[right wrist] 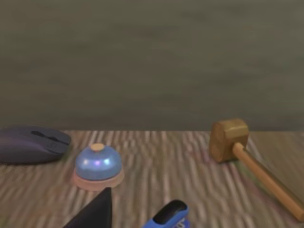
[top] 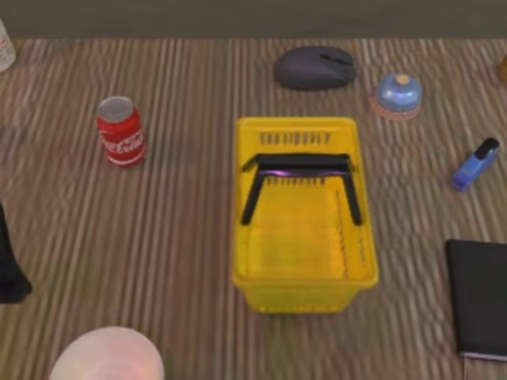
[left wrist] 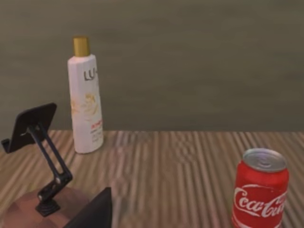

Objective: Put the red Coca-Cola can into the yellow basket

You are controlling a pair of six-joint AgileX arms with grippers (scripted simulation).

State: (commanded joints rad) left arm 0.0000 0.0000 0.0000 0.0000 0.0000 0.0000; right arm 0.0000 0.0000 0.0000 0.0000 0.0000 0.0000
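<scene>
The red Coca-Cola can (top: 120,131) stands upright at the table's left, well apart from the yellow basket (top: 305,273), which sits at the middle with its black handles folded over it. Nothing lies inside the basket. Only the tip of my left gripper shows in the top view. In the left wrist view the can (left wrist: 260,190) stands ahead and to one side of my left gripper (left wrist: 152,222), whose one visible black fingertip (left wrist: 100,213) has bare table beside it. My right gripper (right wrist: 152,222) is just as open, far from the can.
A white bottle (left wrist: 85,95) stands at the back left and a black phone stand (top: 11,269) at the left edge, with a pale round object (top: 107,356) in front. Mouse (top: 314,67), bell (top: 398,95), blue stapler (top: 475,164), black notebook (top: 478,298) and wooden mallet (right wrist: 237,142) lie right.
</scene>
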